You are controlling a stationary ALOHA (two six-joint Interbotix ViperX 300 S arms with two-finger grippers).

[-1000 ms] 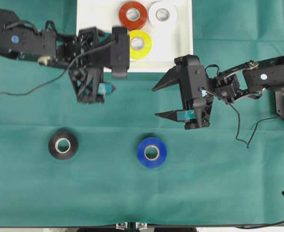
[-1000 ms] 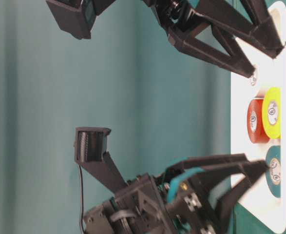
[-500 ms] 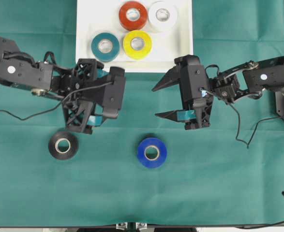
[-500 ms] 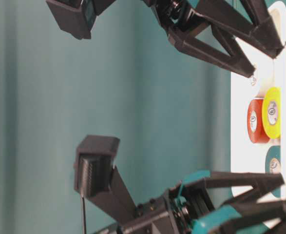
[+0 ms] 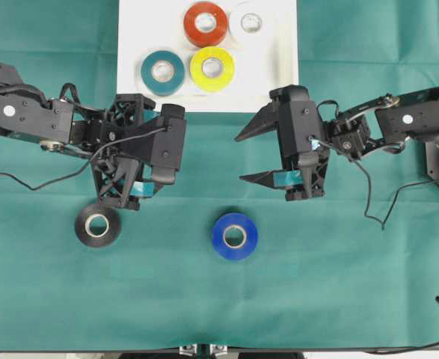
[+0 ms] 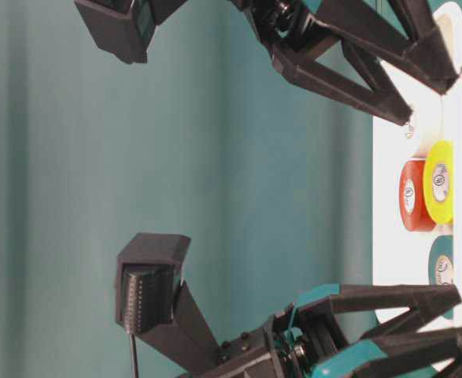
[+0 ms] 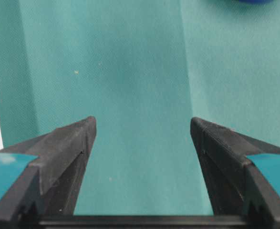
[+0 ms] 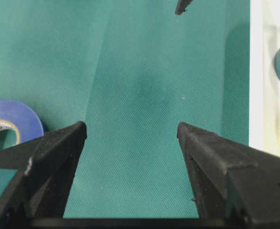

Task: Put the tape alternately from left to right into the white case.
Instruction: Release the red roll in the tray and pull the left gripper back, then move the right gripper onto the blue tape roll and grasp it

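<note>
A green cloth (image 5: pixel 339 292) covers the table. At its far edge lies the white case (image 5: pixel 279 67), holding four rolls of tape: red-orange (image 5: pixel 206 23), white (image 5: pixel 250 22), teal (image 5: pixel 162 72) and yellow (image 5: pixel 212 68). The left gripper (image 5: pixel 122 196) hangs above the cloth between the case and the black roll (image 5: pixel 97 225), its fingers (image 7: pixel 63 148) spread wide and empty. The right gripper (image 5: pixel 245 157) hangs just off the case's near right corner, fingers (image 8: pixel 58 148) likewise wide apart with only cloth between them. The blue roll (image 5: pixel 235 235) lies flat on the cloth, near the middle, apart from both grippers.
</note>
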